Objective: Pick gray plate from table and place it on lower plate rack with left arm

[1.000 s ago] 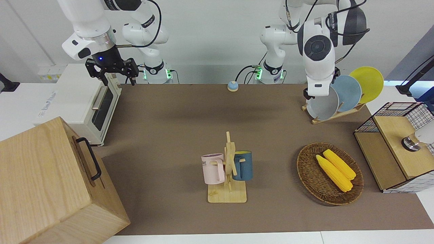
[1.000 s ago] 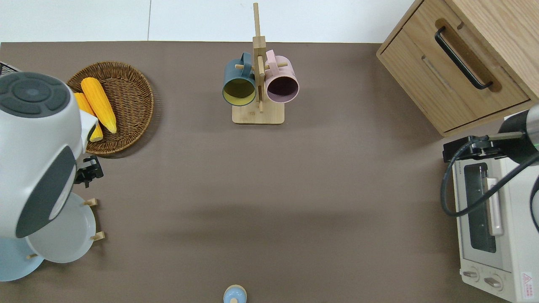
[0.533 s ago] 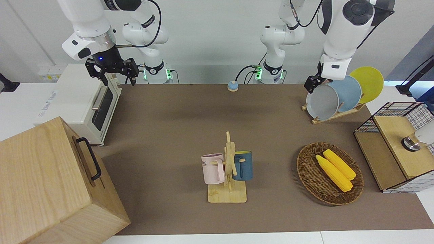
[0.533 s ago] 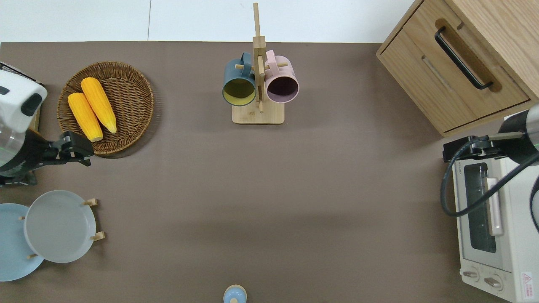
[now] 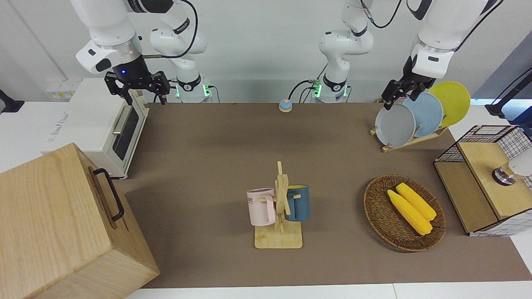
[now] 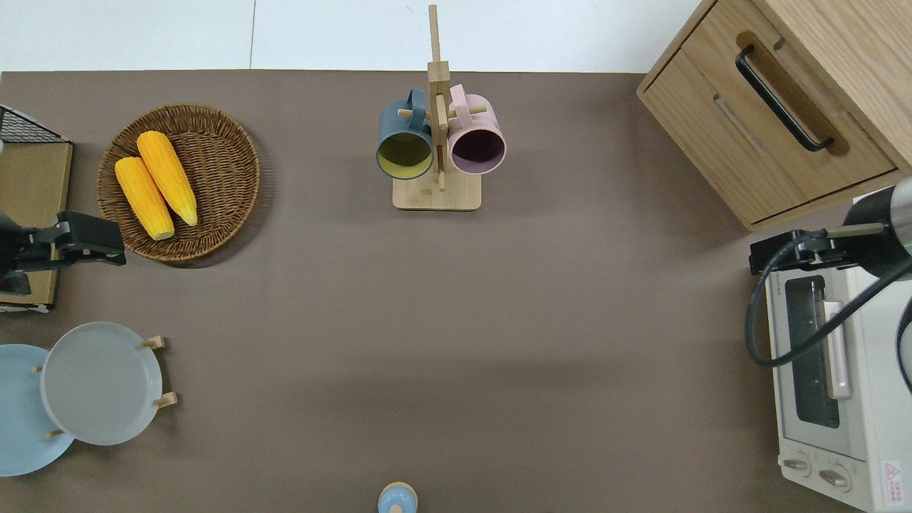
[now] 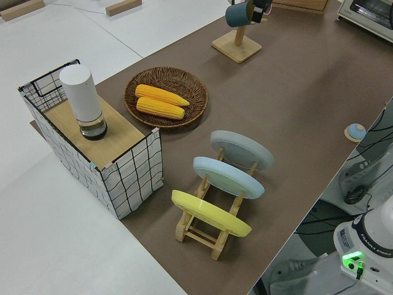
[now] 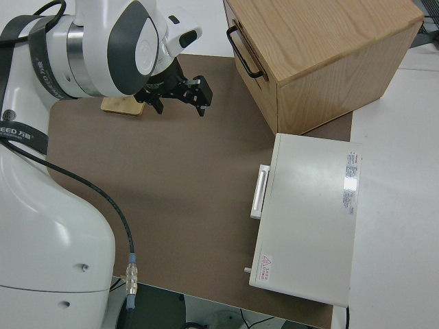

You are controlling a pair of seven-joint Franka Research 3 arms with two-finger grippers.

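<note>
My left gripper (image 5: 394,96) has come up and away from the gray plate (image 5: 395,124); half a second ago it was just at the plate's upper rim, and one second ago my arm covered the plate. Now the gripper holds nothing, and its fingers are spread. The gray plate stands in the lower plate rack (image 7: 212,230), in the slot at the rack's low end, leaning back toward the light blue plate (image 5: 426,114), which is the next one up the rack, with the yellow plate (image 5: 451,101) in the highest slot. In the overhead view the rack's pegs (image 6: 158,343) show at the gray plate's edge on the side away from the blue plate, so I judge that it sits properly and does not slide. For me this means the placing is finished, and only the retreat of my arm remains. My right arm is parked.
</note>
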